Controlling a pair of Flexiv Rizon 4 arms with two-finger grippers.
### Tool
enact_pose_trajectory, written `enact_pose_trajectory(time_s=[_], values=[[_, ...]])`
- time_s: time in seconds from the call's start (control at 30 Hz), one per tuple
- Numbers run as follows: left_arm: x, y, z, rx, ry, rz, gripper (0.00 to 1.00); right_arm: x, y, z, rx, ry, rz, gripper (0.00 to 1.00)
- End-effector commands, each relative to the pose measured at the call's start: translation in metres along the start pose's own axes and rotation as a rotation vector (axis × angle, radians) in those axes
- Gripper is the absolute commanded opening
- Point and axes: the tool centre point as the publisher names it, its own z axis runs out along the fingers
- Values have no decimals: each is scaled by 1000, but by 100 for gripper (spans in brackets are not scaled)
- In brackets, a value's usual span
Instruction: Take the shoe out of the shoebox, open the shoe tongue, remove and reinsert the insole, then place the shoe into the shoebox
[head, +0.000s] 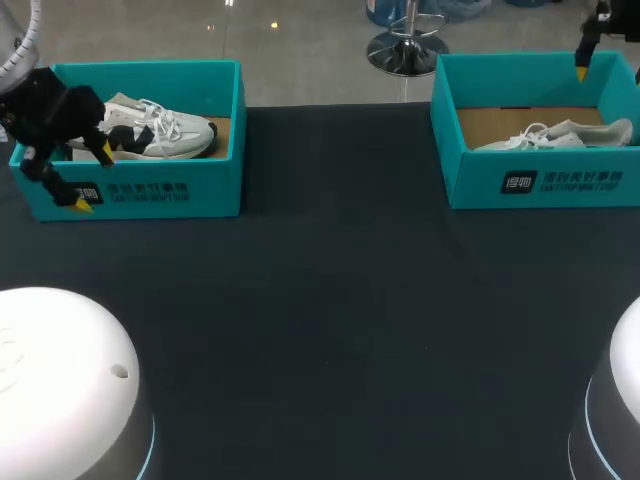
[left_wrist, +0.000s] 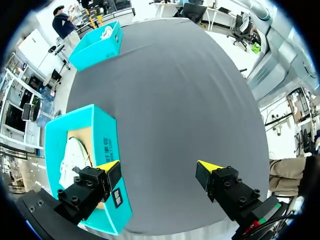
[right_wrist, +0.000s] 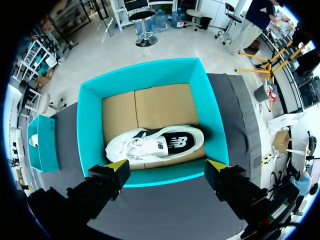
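Fingers wide apart and empty on both grippers. White laced sneaker (head: 165, 132) lies in left teal cardboard shoebox (head: 140, 190), left gripper (head: 93, 178) straddling its front wall. Only the right wrist view shows the second white sneaker (right_wrist: 155, 145) whole, in right teal shoebox (right_wrist: 145, 75) ahead of right gripper (right_wrist: 167, 167).

A white shoe (right_wrist: 155, 144) lies on its sole in an open teal shoebox (right_wrist: 90, 120), just ahead of the right hand (right_wrist: 167, 165). A second white shoe (left_wrist: 72, 160) sits in a matching shoebox (left_wrist: 107, 145) just beside the left hand (left_wrist: 159, 166).

left shoebox (head: 140, 190): left shoe (head: 165, 132) inside | right shoebox (head: 480, 170): right shoe (head: 560, 136) inside
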Motion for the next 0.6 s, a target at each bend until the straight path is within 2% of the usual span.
enact_pose_trajectory(time_s=[0.03, 0.13, 0.23, 0.37, 0.5, 0.6], values=[[-9, 29, -11, -5, -39, 3, 100, 0, 0, 0, 0, 0, 1, 100], [-25, 56, -16, 5, -53, 57, 100, 0, 0, 0, 0, 0, 1, 100], [-38, 76, -19, 67, -10, 167, 100, 0, 0, 0, 0, 0, 1, 100], [-63, 101, -18, 25, 70, 276, 100, 0, 0, 0, 0, 0, 1, 100], [-75, 116, -17, -91, 108, 451, 100, 0, 0, 0, 0, 0, 1, 100], [-80, 123, -15, -206, 93, 575, 100, 0, 0, 0, 0, 0, 1, 100]])
